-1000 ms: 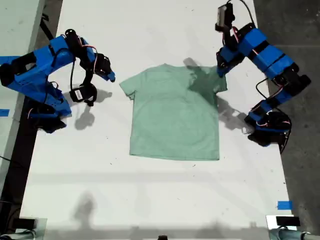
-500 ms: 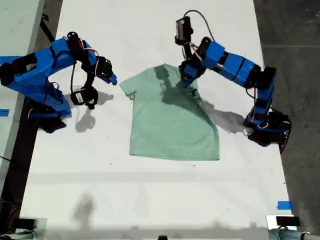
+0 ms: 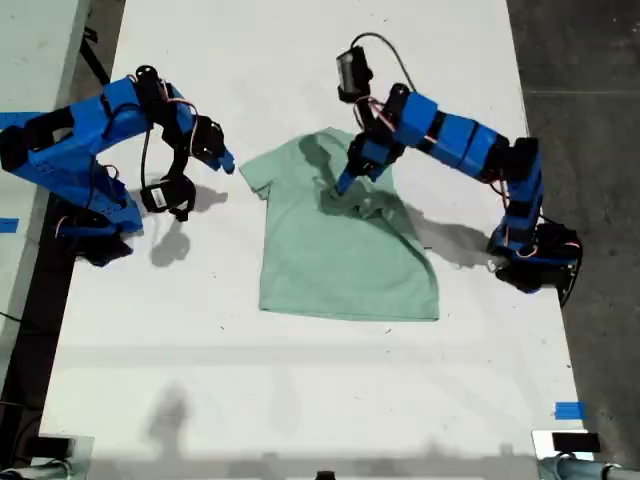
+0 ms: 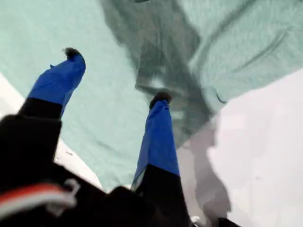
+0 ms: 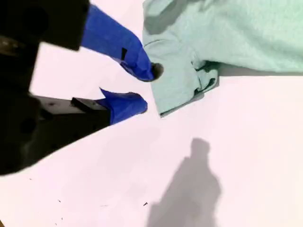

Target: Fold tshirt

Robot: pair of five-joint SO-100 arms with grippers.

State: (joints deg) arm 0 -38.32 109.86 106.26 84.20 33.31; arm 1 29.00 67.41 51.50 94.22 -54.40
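The tshirt [image 3: 340, 245] lies on the white counter [image 3: 300, 400]; my first end effector [image 4: 116, 78] hangs wide open, empty, over its rumpled folded-in sleeve; my second end effector [image 5: 142, 87], slightly parted, holds nothing beside the other sleeve; that loose fold may spring back.

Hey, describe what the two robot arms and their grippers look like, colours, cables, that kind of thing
Both arms are built of bright blue segments joined by black blocks, with thin black, red and white cables looping along them. My first gripper and my second gripper each have two tapered blue fingers on a black body; dark pads tip the first's fingers and one of the second's. A small black camera module rides near each wrist.
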